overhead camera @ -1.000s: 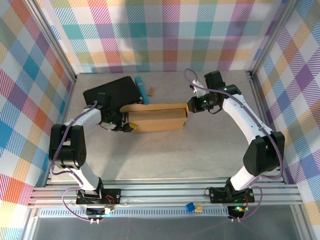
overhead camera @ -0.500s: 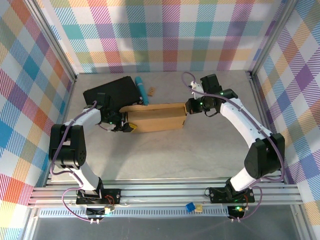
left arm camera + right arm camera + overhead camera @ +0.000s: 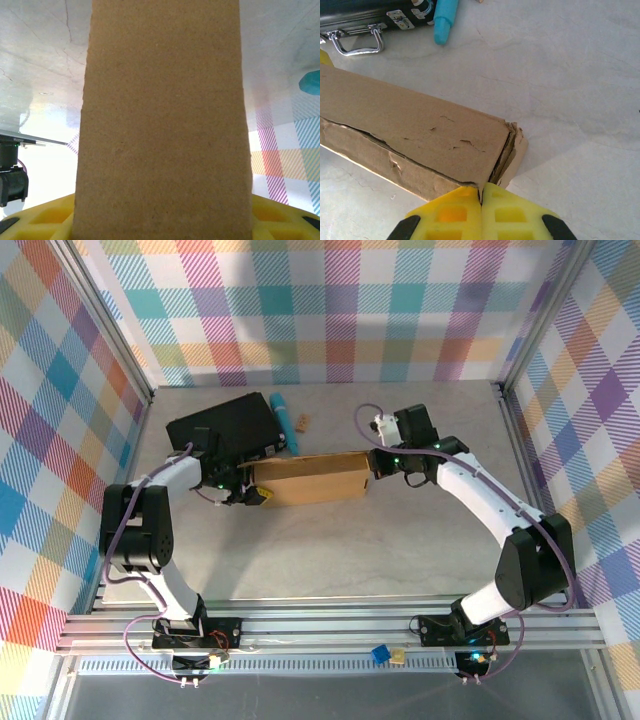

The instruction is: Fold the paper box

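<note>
First, table [image 3: 400, 540]: pale, smooth, bare around the work; likely to have let the box skid instead of creasing if pushed from one end alone.
Paper box [image 3: 312, 478]: lay lengthwise left to right at mid-table, still open along its long top. Top skin scuffed, the open top's rim running along the near long edge in the right wrist view. Judged not yet done, and apt to bend or tear there under a hard squeeze.
Black case [image 3: 222, 426]: sat just beyond the box's far-left corner, metal handle facing the box; could have snagged or blocked the box if shoved that way.
Left gripper [image 3: 254, 496]: sat at the box's left end. In its wrist view brown card hid the gap, with yellow fingers [image 3: 40, 220] peeking out low on both sides; gripping or spread, could not tell. If loose, would have left nothing bracing that end.
Right gripper [image 3: 481, 189]: fingers pressed together with no gap, tips touching the box's far-right corner. Might have crushed that corner if driven in.
End flap [image 3: 517, 150]: stood proud of the right end wall, untucked; liable to buckle outward rather than seat.
Teal tube [image 3: 282, 416]: lay beside the case, just beyond the box's far edge; could have rolled if nudged.
Tan scrap [image 3: 303, 422]: rested right of the tube; harmless.
</note>
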Available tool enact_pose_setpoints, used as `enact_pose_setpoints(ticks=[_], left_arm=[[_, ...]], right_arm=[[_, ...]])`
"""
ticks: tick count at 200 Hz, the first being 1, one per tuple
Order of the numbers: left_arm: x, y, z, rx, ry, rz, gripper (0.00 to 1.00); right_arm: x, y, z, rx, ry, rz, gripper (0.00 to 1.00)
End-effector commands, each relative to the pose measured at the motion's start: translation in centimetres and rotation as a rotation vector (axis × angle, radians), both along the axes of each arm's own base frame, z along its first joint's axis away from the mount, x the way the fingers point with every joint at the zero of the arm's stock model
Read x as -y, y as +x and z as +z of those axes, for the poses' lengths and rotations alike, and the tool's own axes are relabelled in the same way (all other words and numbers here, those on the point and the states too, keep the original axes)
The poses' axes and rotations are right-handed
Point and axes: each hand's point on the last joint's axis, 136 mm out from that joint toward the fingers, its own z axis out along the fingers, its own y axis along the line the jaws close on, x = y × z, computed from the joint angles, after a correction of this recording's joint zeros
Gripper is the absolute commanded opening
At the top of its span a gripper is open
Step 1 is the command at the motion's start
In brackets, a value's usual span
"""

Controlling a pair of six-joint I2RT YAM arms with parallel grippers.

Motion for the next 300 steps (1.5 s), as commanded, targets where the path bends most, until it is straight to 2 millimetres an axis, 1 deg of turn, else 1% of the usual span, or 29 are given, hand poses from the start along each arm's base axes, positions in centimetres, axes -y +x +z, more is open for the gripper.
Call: enact_pose_setpoints(ticks=[1, 26, 45, 56, 69, 85, 104, 132, 145, 170, 180, 191, 205, 213, 218, 227, 242, 264, 275, 300], left_arm=[[-0.9, 1.4, -0.2, 0.062, 0.047, -0.006, 0.61], [-1.3, 2.2, 0.0, 0.128, 0.056, -0.02, 0.82], [-1.8, 1.9, 0.4, 0.181, 0.093, -0.069, 0.93], [-2.2, 1.4, 0.8, 0.196, 0.127, -0.108, 1.0], [-2.8, 0.6, 1.3, 0.21, 0.173, -0.164, 1.0], [-4.0, -0.6, 1.6, 0.21, 0.246, -0.226, 1.0], [-5.8, -1.9, 2.1, 0.217, 0.327, -0.252, 1.0], [-8.4, -2.9, 3.5, 0.266, 0.459, -0.285, 1.0], [-9.0, -3.3, 3.9, 0.279, 0.502, -0.315, 1.0], [-10.2, -4.4, 3.9, 0.267, 0.56, -0.364, 1.0], [-11.0, -4.6, 4.4, 0.285, 0.608, -0.387, 0.96], [-11.9, -4.2, 5.8, 0.35, 0.683, -0.429, 0.88], [-12.8, -3.4, 8.2, 0.473, 0.777, -0.476, 0.63], [-12.8, -2.8, 9.7, 0.559, 0.806, -0.504, 0.49], [-12.6, -2.5, 10.6, 0.613, 0.816, -0.523, 0.43], [-11.9, -2.2, 11.9, 0.695, 0.836, -0.586, 0.36], [-9.6, -1.9, 13.3, 0.824, 0.858, -0.723, 0.33], [-6.6, -2.3, 14.6, 0.976, 0.864, -0.879, 0.33], [-6.1, -2.8, 15.2, 1.018, 0.902, -0.951, 0.34], [-5.8, -4.1, 16.4, 1.097, 0.983, -1.086, 0.35]], right_arm=[[-0.8, -1.3, -2.1, -0.035, -0.048, 0.061, 0.0], [-0.7, -0.9, -2.7, -0.035, -0.083, 0.034, 0.0], [-0.5, -0.5, -3.0, -0.042, -0.103, 0.004, 0.0], [-0.4, -0.3, -3.0, -0.049, -0.106, -0.006, 0.0], [-0.5, -0.2, -2.9, -0.055, -0.111, -0.01, 0.0], [-0.6, 0.0, -2.5, -0.057, -0.111, -0.008, 0.0], [-0.7, 0.1, -2.2, -0.062, -0.115, 0.002, 0.0], [-0.8, 0.1, -2.3, -0.078, -0.124, 0.011, 0.0], [-0.8, 0.1, -2.2, -0.084, -0.129, 0.014, 0.0], [-0.9, 0.2, -2.3, -0.105, -0.142, 0.01, 0.0], [-0.8, 0.3, -2.2, -0.107, -0.146, 0.007, 0.0], [-0.6, 0.4, -2.2, -0.113, -0.158, 0.0, 0.0], [-0.4, 0.5, -2.1, -0.119, -0.17, -0.007, 0.0], [-0.2, 0.5, -2.1, -0.122, -0.178, -0.009, 0.0], [0.0, 0.6, -2.1, -0.125, -0.181, -0.009, 0.0], [0.2, 0.5, -2.1, -0.133, -0.187, -0.007, 0.0], [0.7, 0.6, -2.2, -0.146, -0.186, -0.009, 0.0], [1.6, 0.8, -2.0, -0.159, -0.176, -0.015, 0.0], [1.9, 0.8, -1.8, -0.165, -0.173, -0.01, 0.0], [2.2, 0.8, -1.6, -0.17, -0.179, 0.009, 0.0]])
